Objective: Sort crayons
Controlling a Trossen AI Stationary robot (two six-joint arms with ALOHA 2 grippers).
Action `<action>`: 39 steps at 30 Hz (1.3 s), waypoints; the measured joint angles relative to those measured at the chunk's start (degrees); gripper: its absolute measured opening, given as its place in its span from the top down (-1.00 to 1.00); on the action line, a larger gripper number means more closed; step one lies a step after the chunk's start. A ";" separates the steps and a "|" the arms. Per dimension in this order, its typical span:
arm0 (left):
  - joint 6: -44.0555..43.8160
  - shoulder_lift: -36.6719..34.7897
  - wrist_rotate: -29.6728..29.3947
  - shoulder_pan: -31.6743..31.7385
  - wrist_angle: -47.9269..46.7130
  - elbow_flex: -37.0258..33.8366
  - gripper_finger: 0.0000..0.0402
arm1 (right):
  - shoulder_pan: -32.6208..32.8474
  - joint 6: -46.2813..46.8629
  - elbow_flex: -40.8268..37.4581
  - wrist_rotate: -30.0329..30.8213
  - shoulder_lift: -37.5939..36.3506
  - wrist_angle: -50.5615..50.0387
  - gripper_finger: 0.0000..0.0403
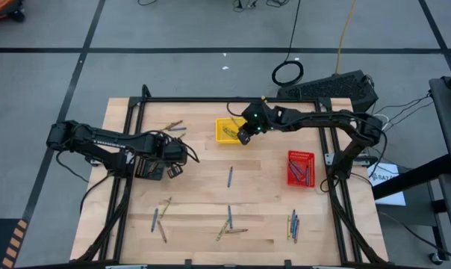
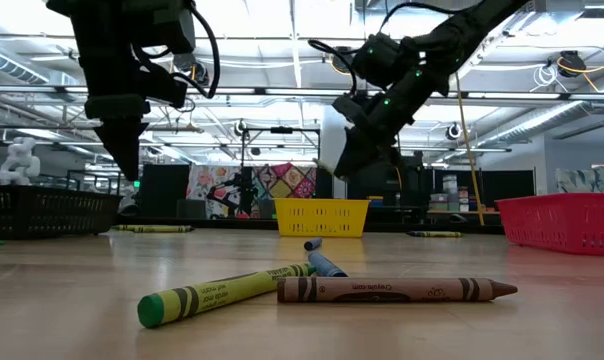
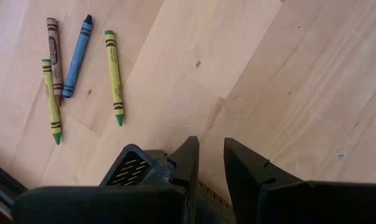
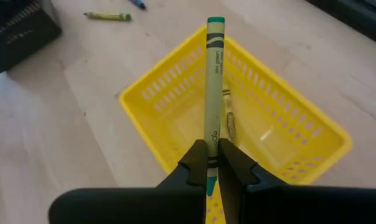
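My right gripper (image 4: 213,163) is shut on a yellow-green crayon (image 4: 214,74) and hangs over the yellow tray (image 1: 224,124) at the table's far middle. Another crayon (image 4: 228,121) lies on that tray's floor. My left gripper (image 3: 210,167) stands open at the table's left, above the wood beside the black tray (image 3: 133,167), with nothing between its fingers. Loose crayons lie flat on the table: a brown one (image 3: 53,50), a blue one (image 3: 77,56) and two yellow-green ones (image 3: 114,78) near my left gripper, and more (image 1: 229,224) along the near edge. My right gripper pinches the yellow-green crayon near one end (image 4: 211,148) between its two fingers. The crayon lies along the fingers and sticks out forward past their tips. The fingers slant down from the table's right side. The crayon is lifted clear, its free end (image 4: 216,25) over the yellow tray.
A red tray (image 1: 300,167) holding crayons stands at the right. A blue crayon (image 1: 229,175) lies mid-table. Crayon groups lie near the front edge (image 1: 293,224) and at the far left (image 1: 173,125). Close to the low camera lie yellow-green (image 2: 227,292), brown (image 2: 392,290) and blue (image 2: 322,262) crayons.
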 joint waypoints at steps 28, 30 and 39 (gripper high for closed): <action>0.00 -0.01 0.01 0.00 -0.01 0.00 0.65 | -0.50 -3.09 4.35 -4.56 7.62 -2.23 1.00; 0.00 0.00 0.01 0.00 -0.04 0.00 0.65 | -0.73 -3.28 4.89 -4.67 7.62 -3.68 1.00; -0.04 0.00 0.01 -0.01 -0.01 0.00 0.65 | -1.24 -3.30 5.01 -4.69 7.62 -7.12 0.90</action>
